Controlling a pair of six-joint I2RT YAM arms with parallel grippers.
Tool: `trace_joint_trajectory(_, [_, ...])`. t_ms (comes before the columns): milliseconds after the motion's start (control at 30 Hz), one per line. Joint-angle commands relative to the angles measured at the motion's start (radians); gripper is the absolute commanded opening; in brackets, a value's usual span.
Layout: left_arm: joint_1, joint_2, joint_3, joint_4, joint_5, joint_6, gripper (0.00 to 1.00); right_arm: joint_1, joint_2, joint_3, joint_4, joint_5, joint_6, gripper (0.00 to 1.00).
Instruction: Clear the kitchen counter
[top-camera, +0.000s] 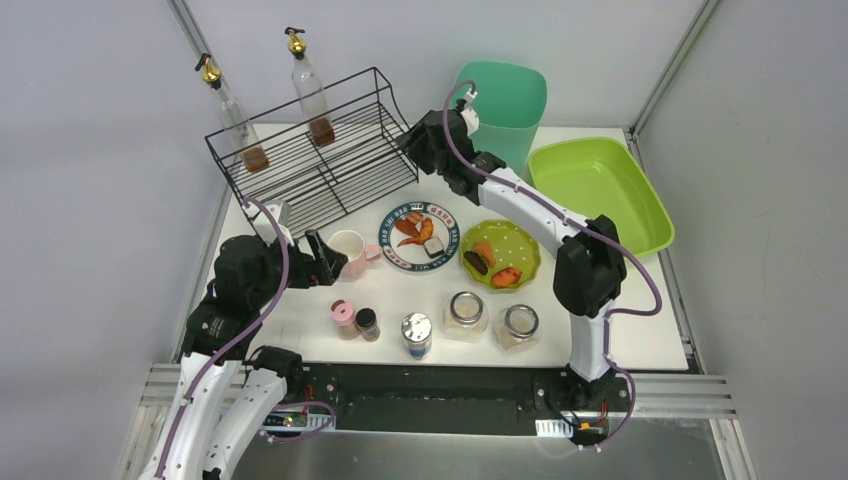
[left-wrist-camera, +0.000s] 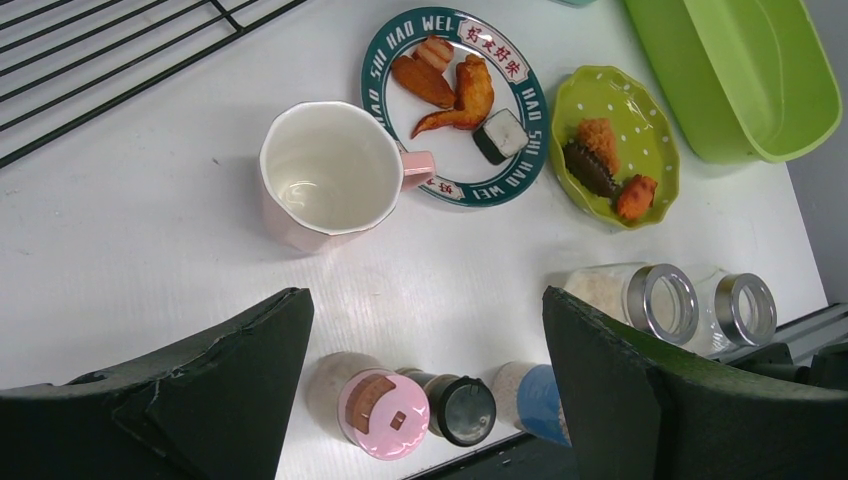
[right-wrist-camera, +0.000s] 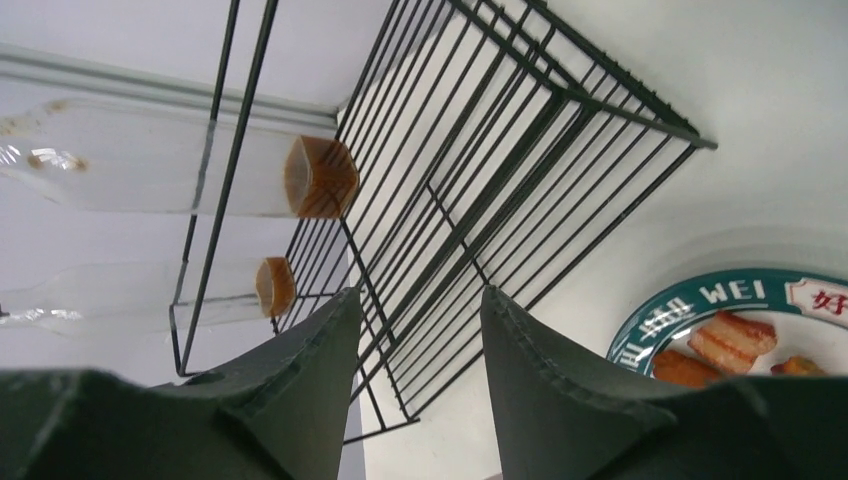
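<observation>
Reach favours the left arm: the pink mug stands upright just beyond the left claw, whose jaws gape wide and empty. The right claw, partly parted on nothing, hovers far back beside the wire rack. The white surface spreads cluttered beneath both arms.

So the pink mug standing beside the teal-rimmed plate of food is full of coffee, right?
Not quite. The pink mug does stand beside the teal-rimmed plate of food, but it is empty, as the left wrist view shows.
</observation>
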Motion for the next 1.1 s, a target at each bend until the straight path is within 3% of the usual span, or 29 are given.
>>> trace_joint_trajectory(0, [-0.002,-0.002,-0.004,0.013,-0.018,0.008,0.88,0.047,-0.074,-0.004,-0.013,-0.029,0.019,0.51])
trace_joint_trajectory(233, [0.002,-0.017,-0.004,0.011,-0.037,0.006,0.88,0.130,-0.033,-0.081,0.076,0.005,0.095,0.49])
trace_joint_trajectory(467, [0.001,-0.059,0.003,-0.012,-0.125,0.002,0.87,0.138,0.052,-0.011,0.102,0.039,0.139,0.49])
trace_joint_trajectory(700, [0.002,-0.092,0.025,-0.075,-0.338,-0.038,0.87,0.138,0.132,0.078,0.085,0.088,0.173,0.45])
trace_joint_trajectory(1067, [0.002,-0.094,0.022,-0.083,-0.375,-0.057,0.89,0.118,0.237,0.181,0.137,0.123,0.216,0.42])
